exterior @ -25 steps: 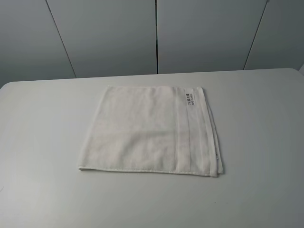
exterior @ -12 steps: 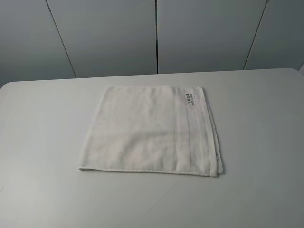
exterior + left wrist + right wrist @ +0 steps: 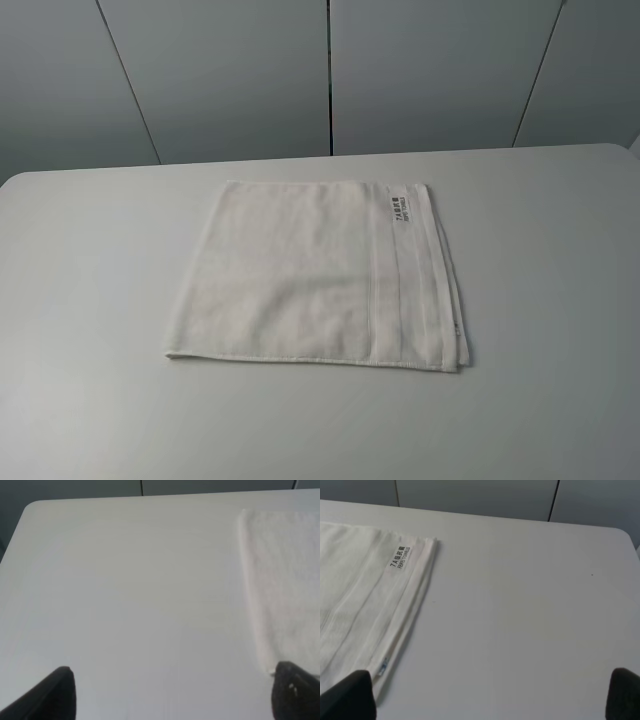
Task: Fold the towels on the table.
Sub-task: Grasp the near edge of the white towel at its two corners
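Note:
One off-white terry towel [image 3: 320,275] lies folded flat in a rough square at the middle of the white table [image 3: 90,300]. Its woven border band runs along the right side, and the small dark-printed label [image 3: 403,207] sits at the far right corner. Neither gripper shows in the exterior high view. In the left wrist view my left gripper [image 3: 175,685] is open and empty above bare table, with the towel's left edge [image 3: 280,580] beside one fingertip. In the right wrist view my right gripper [image 3: 490,685] is open and empty, with the towel's layered right edge [image 3: 355,595] and label [image 3: 400,556] beside it.
A grey panelled wall [image 3: 330,70] stands behind the table's far edge. The table's rounded far left corner [image 3: 35,505] and far right corner [image 3: 620,532] show in the wrist views. Bare tabletop lies on every side of the towel.

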### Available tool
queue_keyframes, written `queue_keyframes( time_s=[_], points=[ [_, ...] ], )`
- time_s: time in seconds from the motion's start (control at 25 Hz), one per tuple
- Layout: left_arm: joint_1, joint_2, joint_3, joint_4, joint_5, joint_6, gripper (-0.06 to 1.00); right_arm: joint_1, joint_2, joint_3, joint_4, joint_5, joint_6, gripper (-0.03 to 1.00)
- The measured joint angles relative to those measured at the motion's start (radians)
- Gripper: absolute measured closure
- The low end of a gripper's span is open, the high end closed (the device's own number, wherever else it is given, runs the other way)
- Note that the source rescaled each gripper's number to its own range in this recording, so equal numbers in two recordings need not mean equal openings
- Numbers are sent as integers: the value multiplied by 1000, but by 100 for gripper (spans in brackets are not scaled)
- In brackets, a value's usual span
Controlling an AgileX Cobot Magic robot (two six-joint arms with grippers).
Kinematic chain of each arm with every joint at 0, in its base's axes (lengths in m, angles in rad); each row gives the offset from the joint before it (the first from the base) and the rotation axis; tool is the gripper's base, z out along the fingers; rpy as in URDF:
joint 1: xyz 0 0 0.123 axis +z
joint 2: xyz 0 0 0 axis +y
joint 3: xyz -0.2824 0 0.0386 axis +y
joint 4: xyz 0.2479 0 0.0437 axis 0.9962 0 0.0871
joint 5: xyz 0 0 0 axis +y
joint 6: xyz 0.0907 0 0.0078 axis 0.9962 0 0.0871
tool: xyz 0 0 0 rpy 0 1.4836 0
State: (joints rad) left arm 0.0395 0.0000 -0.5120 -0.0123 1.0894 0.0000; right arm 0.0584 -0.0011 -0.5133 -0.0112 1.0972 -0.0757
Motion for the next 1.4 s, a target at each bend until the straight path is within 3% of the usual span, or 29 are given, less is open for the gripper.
queue_keyframes(
  time_s=[1.0,1.4],
  points=[
    [0,12,-14,33,-8,0,-6,0,33,-41,0,27,12,-3],
    [0,385,-132,-1,-147,83,-6,0,400,-192,11,-27,5,-3]
  ],
)
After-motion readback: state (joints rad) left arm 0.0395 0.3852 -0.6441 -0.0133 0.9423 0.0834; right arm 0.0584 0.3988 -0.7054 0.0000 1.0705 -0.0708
